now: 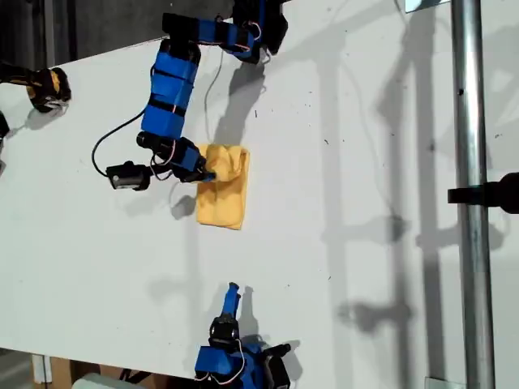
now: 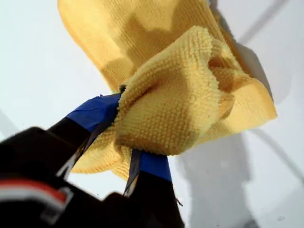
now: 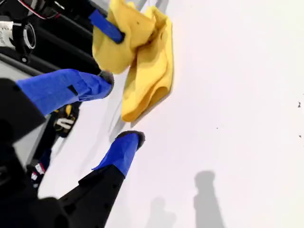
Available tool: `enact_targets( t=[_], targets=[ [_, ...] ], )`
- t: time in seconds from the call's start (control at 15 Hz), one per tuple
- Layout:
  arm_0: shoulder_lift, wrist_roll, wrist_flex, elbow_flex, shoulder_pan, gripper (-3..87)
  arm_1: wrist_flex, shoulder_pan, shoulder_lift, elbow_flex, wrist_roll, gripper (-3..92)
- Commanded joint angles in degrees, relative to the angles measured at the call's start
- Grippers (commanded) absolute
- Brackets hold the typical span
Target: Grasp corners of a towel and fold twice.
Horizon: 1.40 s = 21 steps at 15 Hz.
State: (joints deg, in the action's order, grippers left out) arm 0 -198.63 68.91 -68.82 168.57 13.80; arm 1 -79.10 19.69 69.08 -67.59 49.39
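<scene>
The towel (image 1: 221, 197) lies already folded into a narrow strip mid-worktop (image 1: 365, 203). One bunched end is clenched in the first claw (image 2: 126, 137); the second claw (image 3: 123, 107) hangs released, well apart. A last fold seems unfinished.

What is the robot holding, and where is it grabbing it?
My first gripper is pinching the yellow towel by a bunched-up edge. My second gripper is open and holds nothing.

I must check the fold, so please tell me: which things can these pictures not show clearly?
- Towel corners: bunched folds hide them in every view.
- Claw fingertips of my first gripper: buried in cloth, first wrist view.
- Second arm's base: cut by the exterior view's bottom edge.
</scene>
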Motion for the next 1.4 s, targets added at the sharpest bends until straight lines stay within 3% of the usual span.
enact_targets(
  t=[0.0,0.27,0.53,0.6,0.67,0.73,0.8,1.33],
  targets=[
    [-0.35,0.79,-0.18,-0.88,-0.88,19.4,5.01,0.79,-2.99,3.16,0.0,-0.2],
    [-0.35,0.79,-0.18,-0.88,-0.35,19.2,11.6,0.62,-6.33,3.6,-0.18,0.5],
    [-0.35,0.88,0.0,-0.88,0.09,20.0,15.21,-1.67,1.05,6.77,-3.34,35.2],
    [-0.35,0.97,0.0,-0.88,0.09,18.7,16.08,-2.02,5.01,6.77,-5.62,51.2],
    [-0.35,1.05,0.0,-0.79,0.18,17.9,16.08,-2.02,9.84,6.33,-6.42,40.8],
    [-0.35,1.05,0.09,-0.7,0.18,17.4,16.26,-1.32,15.64,5.01,-6.42,19.8],
    [-0.35,1.05,0.18,-0.44,0.18,17.0,17.75,-0.53,22.85,1.23,-6.42,9.2],
    [-0.35,2.02,0.62,3.08,0.18,14.2,15.29,8.35,84.02,-59.33,-3.16,3.9]
  ],
)
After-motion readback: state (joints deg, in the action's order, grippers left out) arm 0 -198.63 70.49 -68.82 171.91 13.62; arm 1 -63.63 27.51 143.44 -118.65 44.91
